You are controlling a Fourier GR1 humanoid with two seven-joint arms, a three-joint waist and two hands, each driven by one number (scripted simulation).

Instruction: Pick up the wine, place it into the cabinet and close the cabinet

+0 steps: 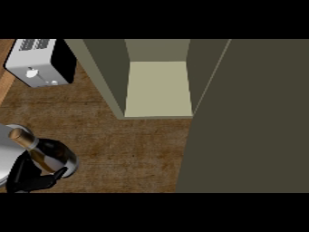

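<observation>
Left hand point(33, 179) curled round dark glass wine bottle with gold-foil neck point(46, 152), held over brown desk point(130, 149). Open olive cabinet point(158, 88) lies up-right of the hand; keep the bottle upright, clearing the door point(257, 118).

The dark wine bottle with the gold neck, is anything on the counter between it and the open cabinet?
Nothing visible. The dark glass wine bottle, held by the black left hand, has only bare brown counter between it and the open olive cabinet. The white toaster sits off to the side, and the cabinet door swings clear.
</observation>
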